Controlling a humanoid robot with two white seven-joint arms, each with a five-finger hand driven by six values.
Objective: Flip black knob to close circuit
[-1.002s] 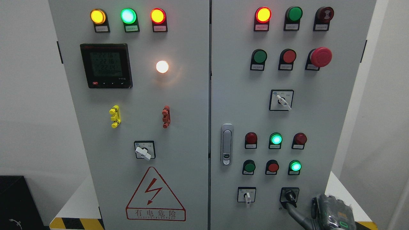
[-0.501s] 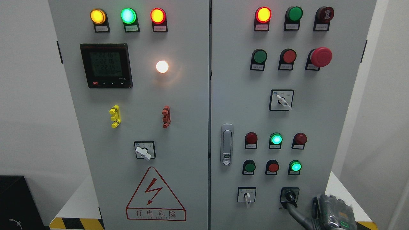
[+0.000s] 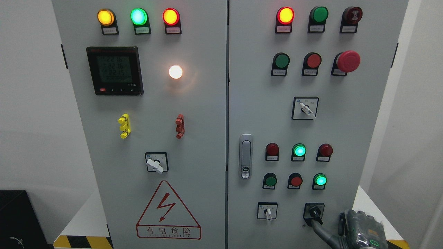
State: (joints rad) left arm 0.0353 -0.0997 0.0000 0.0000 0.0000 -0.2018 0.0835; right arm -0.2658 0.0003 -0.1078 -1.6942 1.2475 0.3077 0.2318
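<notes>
The black knob (image 3: 313, 211) sits in a black square plate at the lower right of the grey cabinet's right door (image 3: 256, 103), its handle pointing down and slightly right. My right hand (image 3: 360, 232) comes in at the bottom right corner, wrapped in clear film and cut off by the picture's lower edge. A dark grey part of the hand stretches up and left to just under the knob's lower end. Whether it touches the knob is unclear. The left arm does not show.
A white-handled selector (image 3: 267, 211) sits left of the knob, and another (image 3: 305, 108) higher up. Lit green lamps (image 3: 320, 180) and red buttons lie above the knob. A door latch (image 3: 245, 156) and a red mushroom stop button (image 3: 347, 61) stick out from the door.
</notes>
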